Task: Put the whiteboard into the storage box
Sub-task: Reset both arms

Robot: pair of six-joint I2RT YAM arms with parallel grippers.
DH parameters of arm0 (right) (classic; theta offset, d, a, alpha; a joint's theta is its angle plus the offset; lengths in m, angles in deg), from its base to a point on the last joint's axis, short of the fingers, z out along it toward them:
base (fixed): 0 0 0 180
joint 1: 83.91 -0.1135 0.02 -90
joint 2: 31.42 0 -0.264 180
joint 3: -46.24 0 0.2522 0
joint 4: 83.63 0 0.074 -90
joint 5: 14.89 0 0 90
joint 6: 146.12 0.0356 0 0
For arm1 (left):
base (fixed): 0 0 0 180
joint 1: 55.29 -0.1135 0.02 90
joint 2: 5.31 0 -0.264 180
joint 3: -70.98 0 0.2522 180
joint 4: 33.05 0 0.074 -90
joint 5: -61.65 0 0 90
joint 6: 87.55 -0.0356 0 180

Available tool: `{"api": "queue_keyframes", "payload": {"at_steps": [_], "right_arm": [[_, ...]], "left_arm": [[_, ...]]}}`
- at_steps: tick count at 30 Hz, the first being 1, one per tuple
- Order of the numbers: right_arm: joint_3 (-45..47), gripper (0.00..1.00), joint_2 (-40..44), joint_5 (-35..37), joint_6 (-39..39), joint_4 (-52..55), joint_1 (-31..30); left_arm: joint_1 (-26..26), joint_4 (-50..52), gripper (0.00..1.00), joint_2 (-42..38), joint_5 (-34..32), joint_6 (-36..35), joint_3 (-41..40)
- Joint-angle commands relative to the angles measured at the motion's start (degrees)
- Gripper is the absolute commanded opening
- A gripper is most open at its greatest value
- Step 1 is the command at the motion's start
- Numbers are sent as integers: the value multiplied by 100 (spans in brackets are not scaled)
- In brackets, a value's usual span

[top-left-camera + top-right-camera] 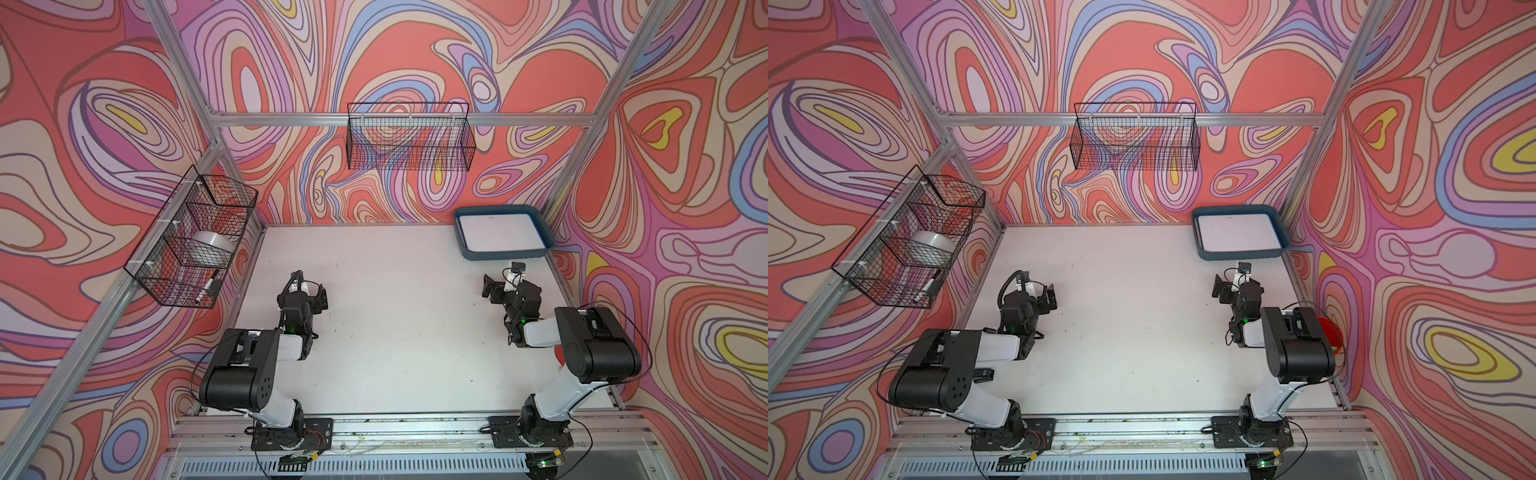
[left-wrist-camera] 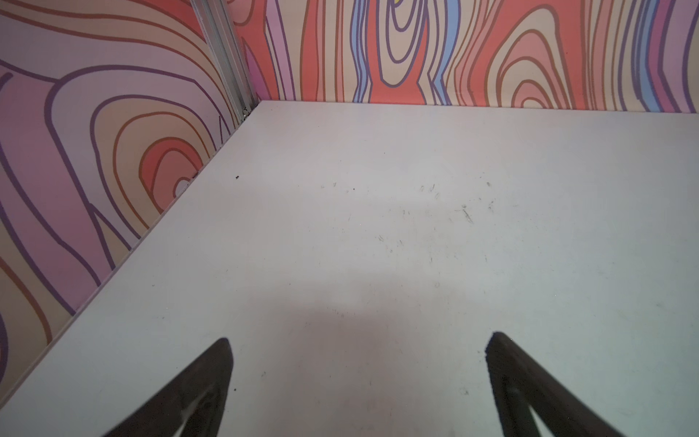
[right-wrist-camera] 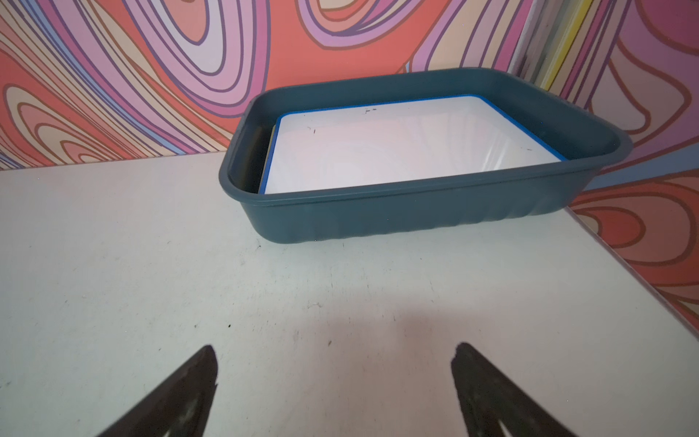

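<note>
Swirl-patterned walls (image 1: 415, 50) closed round the white counter (image 1: 395, 332), and in its far right corner sat the storage box (image 3: 416, 215). Inside it the blue-edged whiteboard (image 3: 397, 147) lay flat, so I judged the job done. It looked thin, stiff and light, with a slick face; I would have pinched it only at an edge, never across the face. My right tool (image 3: 334, 350) and left tool (image 2: 359, 340) both gaped wide, empty, over bare counter.

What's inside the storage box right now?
A blue-framed whiteboard lies flat in the storage box. A yellow edge peeks from under it, probably another board; its face and most of the box floor are covered.
</note>
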State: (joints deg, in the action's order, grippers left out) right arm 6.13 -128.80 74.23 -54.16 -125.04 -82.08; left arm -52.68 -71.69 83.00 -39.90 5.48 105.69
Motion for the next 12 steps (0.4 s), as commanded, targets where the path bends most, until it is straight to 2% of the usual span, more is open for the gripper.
{"api": "queue_keyframes", "payload": {"at_steps": [1, 12], "right_arm": [[-72, 98, -61, -71, -68, 92, -21], [-72, 98, -61, -74, -69, 102, -26]], "left_arm": [[-24, 17, 100, -7, -14, -65, -7], [-24, -7, 100, 3, 72, -99, -4]]}}
